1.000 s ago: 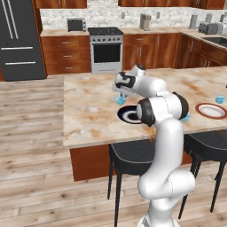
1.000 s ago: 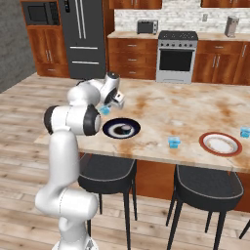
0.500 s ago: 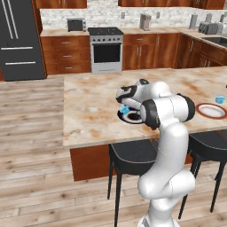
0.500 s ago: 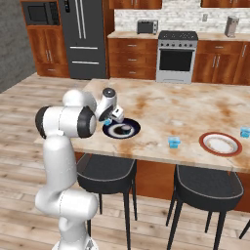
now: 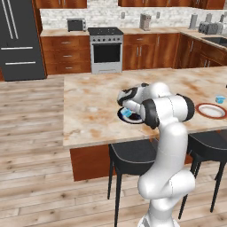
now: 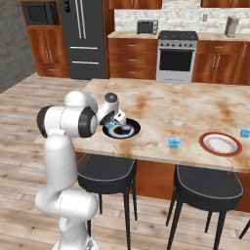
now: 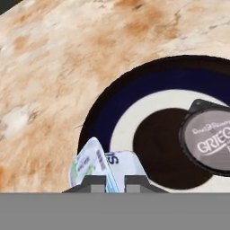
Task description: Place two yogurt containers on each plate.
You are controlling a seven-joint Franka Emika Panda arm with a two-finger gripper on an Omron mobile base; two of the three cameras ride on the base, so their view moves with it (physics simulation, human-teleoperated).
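Observation:
My gripper (image 7: 115, 182) is shut on a light blue yogurt container (image 7: 102, 167) and holds it tilted just above the left edge of the black-rimmed plate (image 7: 148, 85). A yogurt container (image 7: 210, 137) with a dark grey lid stands on that plate at its right side. In the base views the gripper (image 5: 127, 107) (image 6: 117, 119) hangs low over the black plate (image 5: 134, 120) (image 6: 133, 130). The red-rimmed plate (image 6: 220, 143) (image 5: 212, 111) lies far to the right. One light blue yogurt container (image 6: 174, 142) stands between the plates, another (image 6: 244, 132) (image 5: 220, 99) beyond the red plate.
The plates lie along the near side of a marble island counter (image 5: 93, 106). Black stools (image 6: 105, 172) stand under its front edge. A stove (image 5: 106, 48), a fridge (image 6: 83, 39) and wooden cabinets line the back wall.
The gripper has come down and toward the near edge with the light blue yogurt container, from above the counter behind the black plate to just over the plate.

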